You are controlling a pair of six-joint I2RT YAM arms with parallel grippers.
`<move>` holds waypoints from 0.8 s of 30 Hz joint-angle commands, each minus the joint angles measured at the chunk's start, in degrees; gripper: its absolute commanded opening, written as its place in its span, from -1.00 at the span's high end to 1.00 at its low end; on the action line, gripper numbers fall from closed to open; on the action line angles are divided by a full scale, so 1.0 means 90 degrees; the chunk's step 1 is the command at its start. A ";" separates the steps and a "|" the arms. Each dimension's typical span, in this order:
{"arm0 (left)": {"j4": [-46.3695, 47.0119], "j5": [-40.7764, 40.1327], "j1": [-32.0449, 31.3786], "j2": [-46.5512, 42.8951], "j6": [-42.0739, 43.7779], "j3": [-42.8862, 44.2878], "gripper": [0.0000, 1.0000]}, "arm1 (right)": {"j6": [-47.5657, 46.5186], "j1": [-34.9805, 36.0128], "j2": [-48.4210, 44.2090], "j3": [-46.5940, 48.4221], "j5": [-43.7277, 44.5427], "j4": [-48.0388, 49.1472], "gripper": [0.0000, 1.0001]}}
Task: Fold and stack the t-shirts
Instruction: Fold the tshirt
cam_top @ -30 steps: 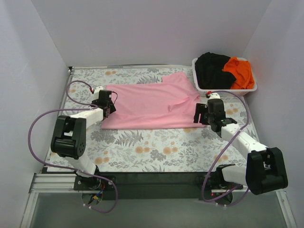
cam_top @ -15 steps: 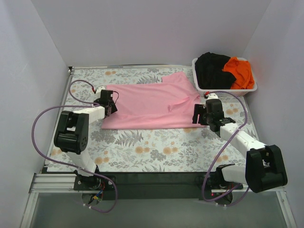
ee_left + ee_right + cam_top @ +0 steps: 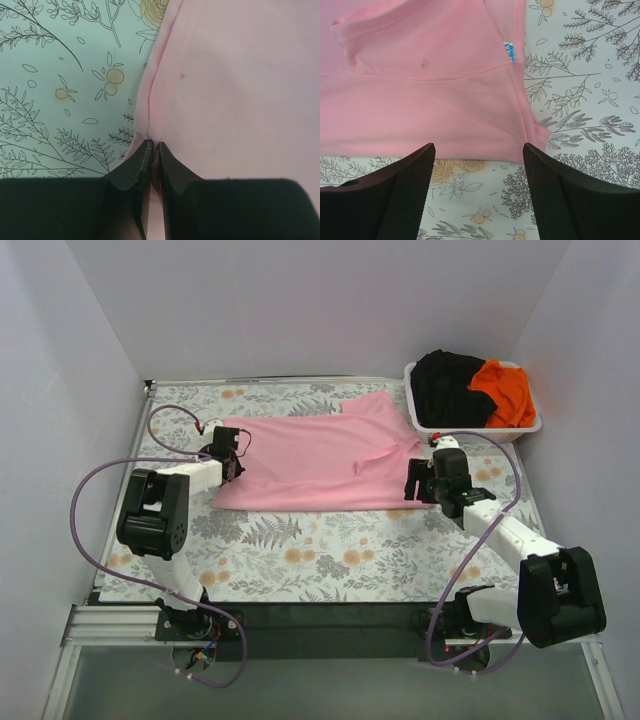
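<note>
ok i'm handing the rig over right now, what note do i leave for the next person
Left gripper: shut on the left edge of the pink t-shirt, cloth puckered at the fingers.
Right gripper: open, low over the shirt's near right corner, gripping nothing.
The pink t-shirt lies partly folded on the table. The black t-shirt and orange t-shirt are heaped in the white basket.
Done: part of the folding and one pinch on the pink one.
Left: right-side grasp, finish folding it, then fold the other two and stack all three.
</note>
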 commanded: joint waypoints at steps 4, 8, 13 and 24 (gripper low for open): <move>-0.0343 -0.0160 -0.0012 -0.0426 -0.0034 -0.0005 0.74 | -0.0098 0.0062 0.0106 -0.0048 0.0098 0.0258 -0.29; -0.0568 -0.0063 -0.0012 -0.0553 -0.0044 0.0053 0.72 | -0.0078 0.0081 0.0408 0.0010 0.0147 0.0306 -0.29; -0.0617 0.0025 -0.0012 -0.0622 -0.0044 0.0024 0.69 | -0.0029 0.0091 0.0887 0.0079 0.0313 0.0345 -0.29; -0.0627 0.0181 -0.0012 -0.0866 -0.0083 -0.0093 0.58 | -0.0029 0.0091 0.0985 0.0079 0.0274 0.0375 -0.29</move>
